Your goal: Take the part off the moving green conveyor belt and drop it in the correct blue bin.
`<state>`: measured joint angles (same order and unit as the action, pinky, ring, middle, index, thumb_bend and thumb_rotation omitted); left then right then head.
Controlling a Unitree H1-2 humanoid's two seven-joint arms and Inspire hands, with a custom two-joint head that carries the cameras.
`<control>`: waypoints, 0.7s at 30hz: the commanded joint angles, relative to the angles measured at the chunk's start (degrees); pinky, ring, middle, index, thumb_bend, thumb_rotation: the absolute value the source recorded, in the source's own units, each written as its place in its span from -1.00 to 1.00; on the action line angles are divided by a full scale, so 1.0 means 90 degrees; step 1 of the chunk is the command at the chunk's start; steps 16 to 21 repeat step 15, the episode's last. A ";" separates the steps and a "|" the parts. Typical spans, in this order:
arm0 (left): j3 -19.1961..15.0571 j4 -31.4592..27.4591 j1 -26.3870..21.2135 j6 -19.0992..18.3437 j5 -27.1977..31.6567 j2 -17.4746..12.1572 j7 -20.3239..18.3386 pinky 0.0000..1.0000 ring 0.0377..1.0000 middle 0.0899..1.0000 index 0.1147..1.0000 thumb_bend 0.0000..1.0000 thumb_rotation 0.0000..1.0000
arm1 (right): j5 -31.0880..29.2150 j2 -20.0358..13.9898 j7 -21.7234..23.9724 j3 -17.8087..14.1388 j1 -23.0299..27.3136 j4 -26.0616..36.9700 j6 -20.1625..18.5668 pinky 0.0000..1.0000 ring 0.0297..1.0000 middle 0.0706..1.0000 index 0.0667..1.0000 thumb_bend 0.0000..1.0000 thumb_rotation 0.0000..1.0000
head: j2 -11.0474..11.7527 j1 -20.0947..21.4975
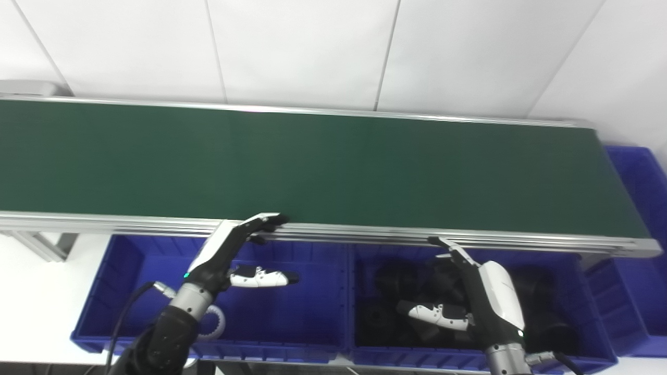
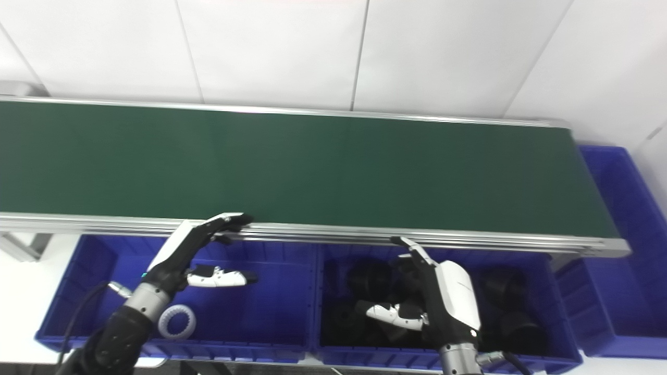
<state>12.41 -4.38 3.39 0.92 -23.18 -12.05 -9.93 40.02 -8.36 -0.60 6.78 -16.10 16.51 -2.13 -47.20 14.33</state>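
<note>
The green conveyor belt [image 1: 312,166] runs across the view with no part showing on it. My left hand [image 1: 229,255] hovers open over the left blue bin [image 1: 307,317], fingertips near the belt's front rail and thumb spread to the right. A white ring-shaped part [image 2: 177,321] lies in that bin beside the left wrist. My right hand [image 1: 484,297] is open above the middle blue bin [image 1: 365,359], which holds several black parts [image 1: 396,281]. Neither hand holds anything.
A third blue bin [image 1: 646,208] stands at the belt's right end. The aluminium front rail [image 1: 365,234] overhangs the back of the two front bins. White wall panels rise behind the belt.
</note>
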 commanded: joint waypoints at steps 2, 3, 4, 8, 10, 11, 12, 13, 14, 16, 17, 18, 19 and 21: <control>0.0004 -0.0267 -0.0148 -0.0007 0.0043 -0.0032 -0.0024 0.47 0.64 0.64 0.54 0.86 -0.20 | 0.0022 0.0017 -0.0009 -0.0009 0.0066 0.0281 -0.0096 0.22 0.28 0.28 0.62 0.52 -0.29 | 0.0001 -0.0003; -0.0008 -0.0264 -0.0147 -0.0025 0.0075 -0.0032 -0.0031 0.48 0.64 0.64 0.54 0.87 -0.20 | 0.0027 0.0026 -0.0005 -0.0002 0.0068 0.0279 -0.0104 0.22 0.28 0.28 0.62 0.52 -0.29 | 0.0033 0.0066; -0.0017 -0.0261 -0.0146 -0.0038 0.0101 -0.0032 -0.0035 0.46 0.64 0.64 0.54 0.86 -0.22 | 0.0031 0.0034 -0.0002 0.0003 0.0069 0.0277 -0.0109 0.21 0.28 0.28 0.62 0.52 -0.28 | 0.0034 0.0073; -0.0026 -0.0229 -0.0150 -0.0005 0.0115 -0.0060 -0.0020 0.45 0.63 0.64 0.54 0.85 -0.25 | 0.0070 0.0062 0.0012 0.0026 0.0073 0.0271 -0.0143 0.21 0.28 0.28 0.62 0.52 -0.25 | 0.0073 0.0109; -0.0028 -0.0195 -0.0152 0.0035 0.0107 -0.0075 0.0011 0.45 0.63 0.63 0.53 0.84 -0.24 | 0.0077 0.0072 0.0015 0.0041 0.0079 0.0264 -0.0170 0.22 0.28 0.29 0.62 0.53 -0.23 | 0.0086 0.0108; -0.0028 -0.0184 -0.0152 0.0050 0.0103 -0.0080 0.0021 0.45 0.63 0.63 0.53 0.84 -0.24 | 0.0076 0.0072 0.0012 0.0050 0.0083 0.0253 -0.0181 0.22 0.28 0.29 0.63 0.53 -0.22 | 0.0093 0.0106; -0.0027 -0.0174 -0.0150 0.0070 0.0097 -0.0086 0.0033 0.44 0.63 0.63 0.53 0.83 -0.25 | 0.0085 0.0066 0.0006 0.0064 0.0087 0.0242 -0.0190 0.22 0.28 0.29 0.63 0.53 -0.21 | 0.0117 0.0094; -0.0021 -0.0174 -0.0147 0.0091 0.0072 -0.0091 0.0050 0.43 0.63 0.63 0.53 0.83 -0.25 | 0.0095 0.0064 0.0008 0.0075 0.0090 0.0244 -0.0212 0.23 0.29 0.30 0.63 0.53 -0.20 | 0.0118 0.0093; -0.0019 -0.0165 -0.0144 0.0116 0.0054 -0.0093 0.0072 0.43 0.62 0.62 0.53 0.82 -0.26 | 0.0100 0.0063 0.0006 0.0085 0.0092 0.0245 -0.0224 0.22 0.29 0.30 0.63 0.53 -0.20 | 0.0127 0.0084; -0.0022 -0.0159 -0.0141 0.0123 0.0058 -0.0087 0.0084 0.43 0.62 0.62 0.52 0.82 -0.26 | 0.0098 0.0062 0.0004 0.0092 0.0095 0.0246 -0.0230 0.22 0.28 0.29 0.63 0.53 -0.22 | 0.0132 0.0079; -0.0022 -0.0159 -0.0141 0.0123 0.0058 -0.0087 0.0084 0.43 0.62 0.62 0.52 0.82 -0.26 | 0.0098 0.0062 0.0004 0.0092 0.0095 0.0246 -0.0230 0.22 0.28 0.29 0.63 0.53 -0.22 | 0.0132 0.0079; -0.0022 -0.0159 -0.0141 0.0123 0.0058 -0.0087 0.0084 0.43 0.62 0.62 0.52 0.82 -0.26 | 0.0098 0.0062 0.0004 0.0092 0.0095 0.0246 -0.0230 0.22 0.28 0.29 0.63 0.53 -0.22 | 0.0132 0.0079; -0.0022 -0.0159 -0.0141 0.0123 0.0058 -0.0087 0.0084 0.43 0.62 0.62 0.52 0.82 -0.26 | 0.0098 0.0062 0.0004 0.0092 0.0095 0.0246 -0.0230 0.22 0.28 0.29 0.63 0.53 -0.22 | 0.0132 0.0079; -0.0022 -0.0159 -0.0141 0.0123 0.0058 -0.0087 0.0084 0.43 0.62 0.62 0.52 0.82 -0.26 | 0.0098 0.0062 0.0004 0.0092 0.0095 0.0246 -0.0230 0.22 0.28 0.29 0.63 0.53 -0.22 | 0.0132 0.0079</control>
